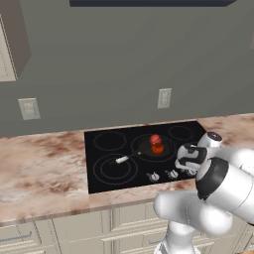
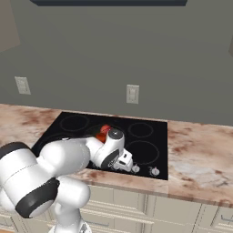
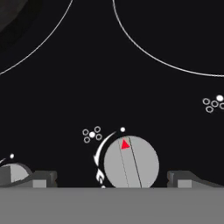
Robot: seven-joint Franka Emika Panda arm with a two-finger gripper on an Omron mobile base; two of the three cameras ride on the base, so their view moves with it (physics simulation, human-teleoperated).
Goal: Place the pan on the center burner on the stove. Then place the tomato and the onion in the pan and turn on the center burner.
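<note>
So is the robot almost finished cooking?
Nearly. The pan already sits on the stove's middle burner, with the tomato and onion inside. Right now the open gripper sits around a knob, fingers on either side. Left to do: turn that knob to switch the burner on.

A black glass stove [image 1: 104, 178] set in a marbled countertop [image 1: 39, 168] carries five grey ring burners. One frying pan [image 1: 149, 147] sits on the stove's center burner, with two small balls inside it: one orange-red tomato [image 1: 158, 148] and one pinkish-red onion [image 1: 155, 139]. Along the stove's front edge, left base view shows two silver knobs [image 1: 154, 176] clear of the arm. On the wall behind the stove are two pale outlet plates [image 1: 164, 97]. One white robot arm [image 1: 218, 188] reaches over the stove's front.
</note>
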